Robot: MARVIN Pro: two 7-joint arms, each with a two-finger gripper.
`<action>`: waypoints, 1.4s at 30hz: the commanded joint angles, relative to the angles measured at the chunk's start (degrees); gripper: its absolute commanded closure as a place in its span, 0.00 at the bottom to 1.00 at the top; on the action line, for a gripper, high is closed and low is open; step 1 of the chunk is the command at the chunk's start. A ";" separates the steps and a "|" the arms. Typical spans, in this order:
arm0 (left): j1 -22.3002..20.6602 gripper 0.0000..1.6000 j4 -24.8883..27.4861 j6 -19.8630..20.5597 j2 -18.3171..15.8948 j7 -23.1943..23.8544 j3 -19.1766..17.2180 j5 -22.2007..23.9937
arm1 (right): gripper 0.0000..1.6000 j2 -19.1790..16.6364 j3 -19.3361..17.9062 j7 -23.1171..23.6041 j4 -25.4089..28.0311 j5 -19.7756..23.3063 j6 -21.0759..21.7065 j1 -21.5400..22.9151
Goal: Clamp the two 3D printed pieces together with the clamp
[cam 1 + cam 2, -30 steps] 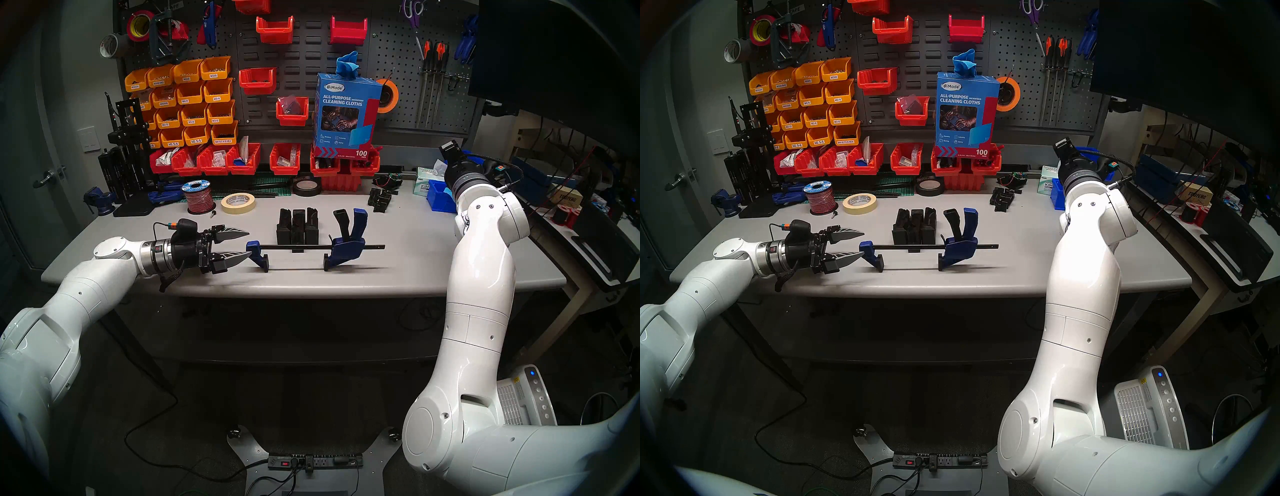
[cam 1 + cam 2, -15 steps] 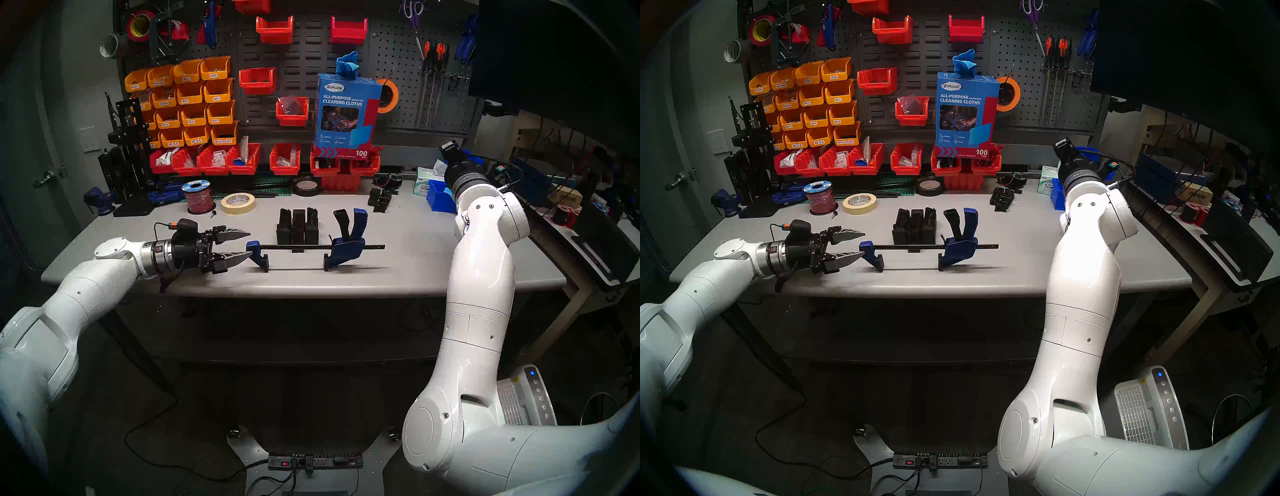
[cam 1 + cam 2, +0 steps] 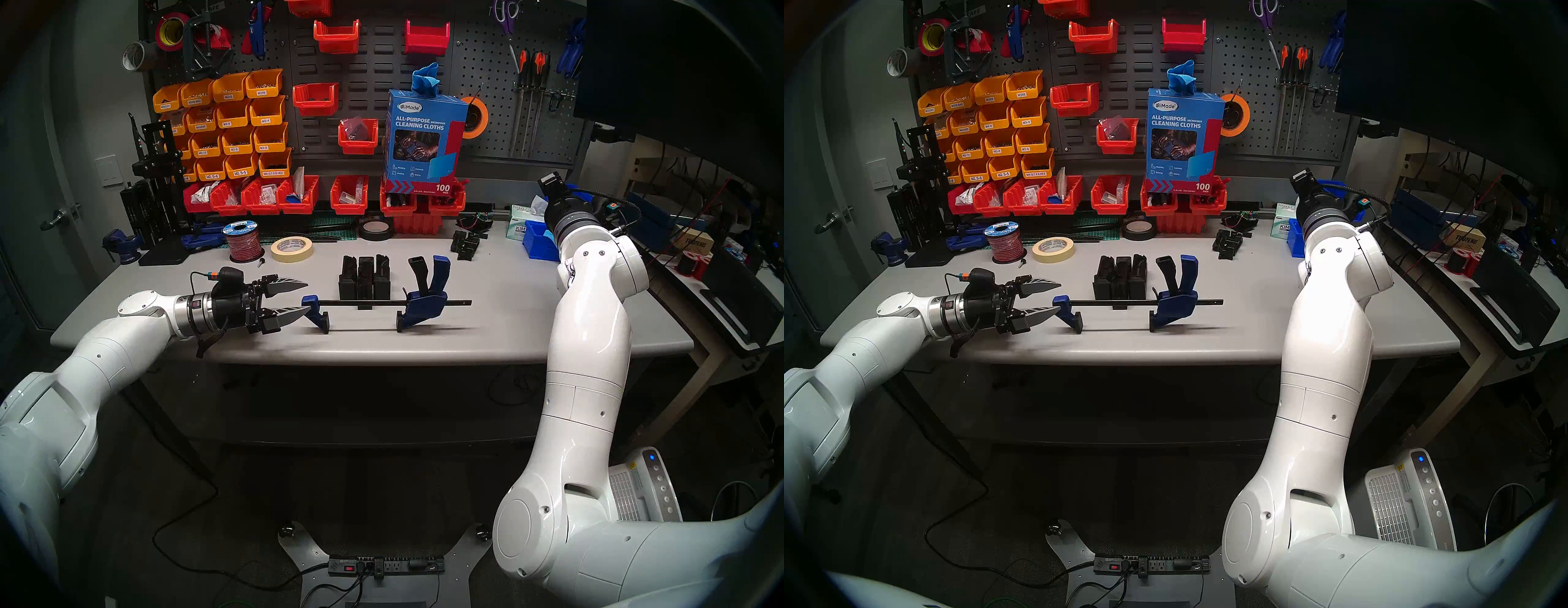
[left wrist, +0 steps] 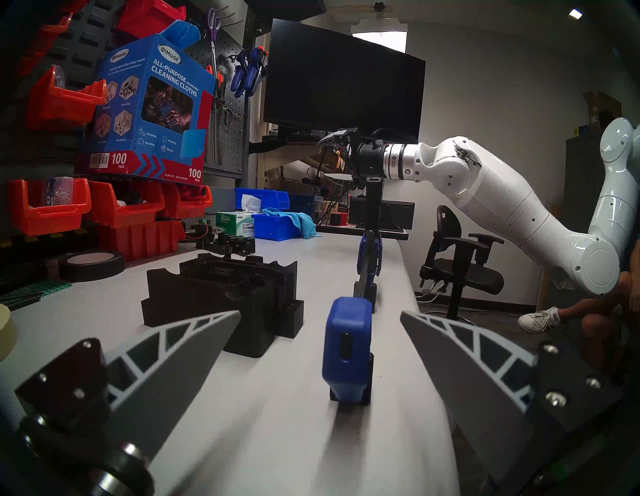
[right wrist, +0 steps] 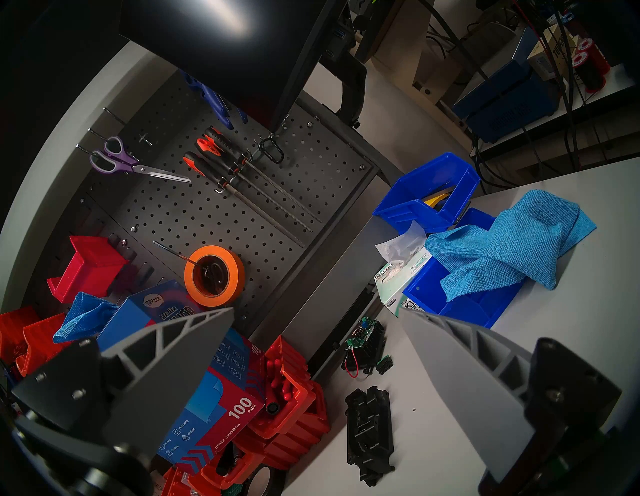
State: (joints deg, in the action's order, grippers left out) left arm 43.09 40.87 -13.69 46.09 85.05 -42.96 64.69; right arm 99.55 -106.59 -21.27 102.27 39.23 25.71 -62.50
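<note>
My left gripper (image 3: pixel 307 299) lies level just above the grey workbench (image 3: pixel 509 339), pointing right, its two fingers spread wide with nothing between them. Just beyond my fingertips (image 4: pixel 221 324) sits the blue end jaw of the bar clamp (image 3: pixel 407 302); I cannot tell whether my near finger touches it. The clamp stands on its two black-padded jaws near the front edge of the bench, its thin black bar running left to right, the blue and black trigger handle rising at its right end. The two 3D printed pieces (image 3: pixel 365 277) stand side by side, touching, just behind the bar on its far side, between the two jaws. My right gripper (image 5: pixel 317 313) is raised over the far right of the bench, fingers wide apart and empty, above a heap of small black parts (image 5: pixel 369 434) and a blue cloth (image 5: pixel 512 242).
</note>
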 commanded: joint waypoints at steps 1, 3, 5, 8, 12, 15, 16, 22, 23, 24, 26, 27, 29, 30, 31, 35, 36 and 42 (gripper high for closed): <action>-1.42 0.00 0.03 0.64 0.14 -0.05 0.73 1.64 | 0.00 0.03 0.13 0.01 0.76 0.08 0.08 0.41; -1.50 0.00 0.11 1.00 0.03 -0.05 1.20 2.13 | 0.00 0.03 0.13 0.01 0.76 0.08 0.08 0.41; -1.63 0.00 0.08 1.03 -0.05 -0.05 1.63 2.51 | 0.00 0.03 0.13 0.01 0.76 0.08 0.08 0.41; -1.79 0.00 0.17 1.39 -0.24 -0.05 2.23 3.07 | 0.00 0.03 0.13 0.01 0.76 0.08 0.08 0.41; -1.97 0.00 0.46 1.45 -0.58 -0.05 2.98 3.62 | 0.00 0.03 0.13 0.01 0.76 0.08 0.08 0.41; -2.09 0.00 0.64 1.18 -0.82 -0.05 3.51 3.95 | 0.00 0.03 0.13 0.01 0.76 0.08 0.08 0.41; -2.13 0.00 0.67 1.10 -0.89 -0.05 3.68 4.06 | 0.00 0.03 0.13 0.01 0.76 0.08 0.08 0.41; -2.41 0.00 0.68 0.55 -1.14 -0.05 4.54 4.59 | 0.00 0.03 0.13 0.01 0.76 0.08 0.08 0.41; -2.47 0.00 0.67 0.48 -1.17 -0.05 4.69 4.73 | 0.00 0.03 0.13 0.01 0.76 0.08 0.08 0.41; -2.53 0.00 0.65 0.43 -1.18 -0.05 4.84 4.87 | 0.00 0.03 0.13 0.01 0.76 0.08 0.08 0.41; -2.65 0.00 0.60 0.41 -1.19 -0.05 5.17 5.20 | 0.00 0.03 0.13 0.01 0.76 0.08 0.08 0.41; -2.71 0.00 0.60 0.51 -1.20 -0.05 5.34 5.35 | 0.00 0.03 0.13 0.01 0.76 0.08 0.08 0.41; -2.93 0.00 0.65 0.80 -1.27 -0.05 5.91 5.59 | 0.00 0.03 0.13 0.01 0.76 0.08 0.08 0.41; -2.96 0.00 0.70 0.87 -1.31 -0.05 6.10 5.70 | 0.00 0.03 0.13 0.01 0.76 0.08 0.08 0.41; -2.96 0.00 0.70 0.87 -1.31 -0.05 6.10 5.70 | 0.00 0.03 0.13 0.01 0.76 0.08 0.08 0.41; -3.05 0.00 0.95 1.24 -1.52 -0.05 6.96 6.38 | 0.00 0.03 0.13 0.01 0.76 0.08 0.08 0.41; -3.08 0.00 0.94 1.26 -1.54 -0.05 7.13 6.56 | 0.00 0.03 0.13 0.01 0.76 0.08 0.08 0.41; -3.22 0.00 0.95 1.37 -1.73 -0.05 8.01 7.42 | 0.00 0.03 0.13 0.01 0.76 0.08 0.08 0.41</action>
State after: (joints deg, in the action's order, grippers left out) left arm 40.78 41.87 -12.52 44.52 85.04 -35.10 70.54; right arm 99.55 -106.59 -21.27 102.27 39.23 25.72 -62.50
